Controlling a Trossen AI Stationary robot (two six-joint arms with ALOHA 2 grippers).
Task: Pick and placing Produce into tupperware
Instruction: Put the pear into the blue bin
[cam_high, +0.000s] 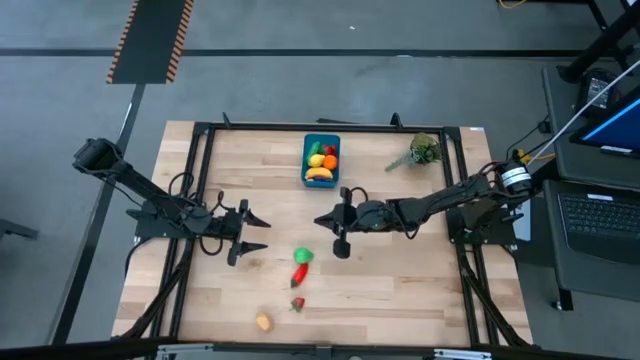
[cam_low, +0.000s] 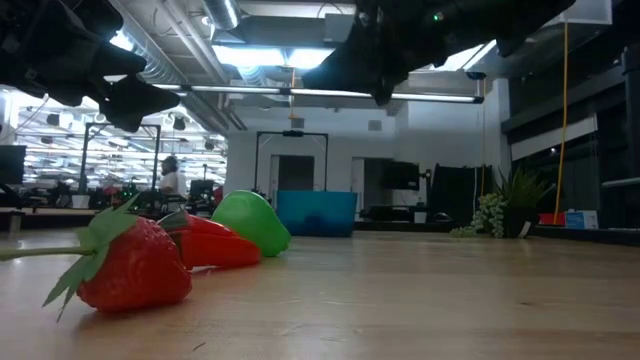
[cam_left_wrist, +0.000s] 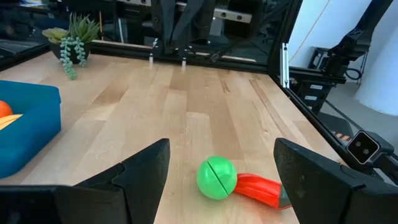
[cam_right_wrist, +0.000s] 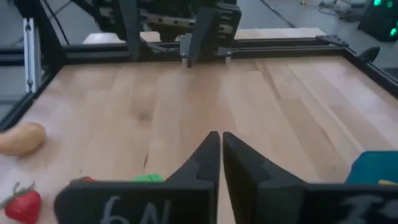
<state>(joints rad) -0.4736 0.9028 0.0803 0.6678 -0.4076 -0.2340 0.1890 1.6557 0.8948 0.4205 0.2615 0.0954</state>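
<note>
Lower spread left gripper (cam_high: 258, 232) squarely over red plastic pepper with green cap (cam_high: 301, 266) at lower centre; keep clenched right gripper (cam_high: 325, 220) clear.

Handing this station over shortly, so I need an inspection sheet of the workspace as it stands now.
Surface: wooden table in a black frame.
Job's things: teal tub holds banana, orange and other toys; red pepper with green top, strawberry and a yellowish toy lie outside it.
Clutter: plant sprig at the far side.
Grippers: left gripper open, empty; right gripper shut, empty.
Cables: along both arms.
Surroundings: laptop on the right; a person far behind.
</note>
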